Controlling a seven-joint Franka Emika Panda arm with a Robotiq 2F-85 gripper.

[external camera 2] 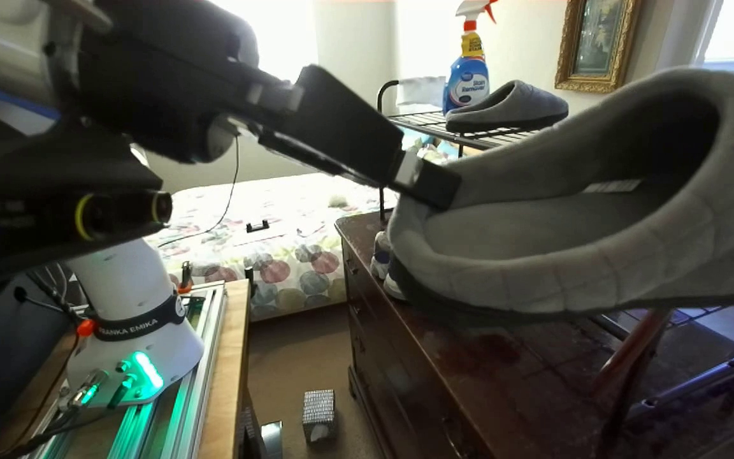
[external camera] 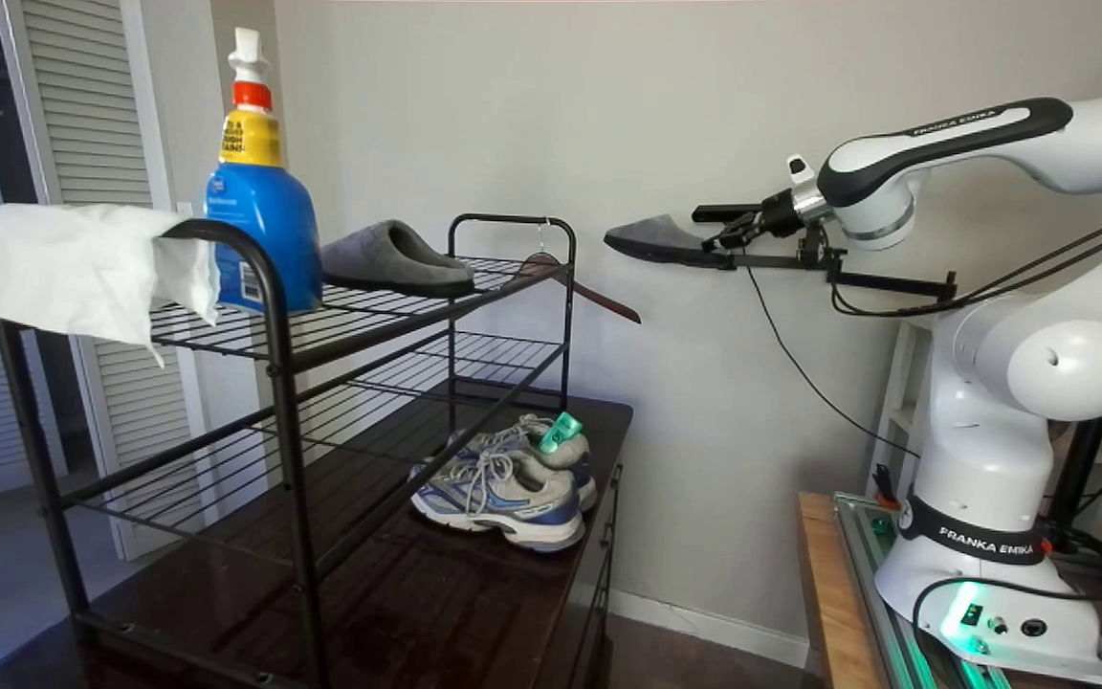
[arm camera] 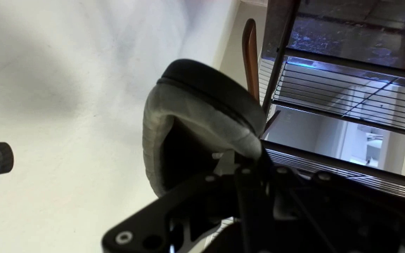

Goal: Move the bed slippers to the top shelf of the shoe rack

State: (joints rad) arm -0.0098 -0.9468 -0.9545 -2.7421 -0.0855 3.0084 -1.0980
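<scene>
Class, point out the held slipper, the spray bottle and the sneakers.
Held slipper (external camera 2: 564,220), in an exterior view: the insole.
Spray bottle (external camera: 262,212), in an exterior view: the blue body.
Sneakers (external camera: 511,496), in an exterior view: side of the nearer one.

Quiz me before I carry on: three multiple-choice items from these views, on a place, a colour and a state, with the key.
1. Where are the laced sneakers?
A) Top shelf
B) Lower wire tier
C) Dark dresser top

2. What colour is the body of the spray bottle?
A) Green
B) Blue
C) Pink

3. What state is the gripper in?
A) Shut on a slipper
B) Open, holding nothing
C) Shut on a hanger

1: C, an exterior view shows the pair resting there.
2: B, both exterior views show it blue.
3: A, in both exterior views it clasps the slipper's edge in mid-air.
</scene>
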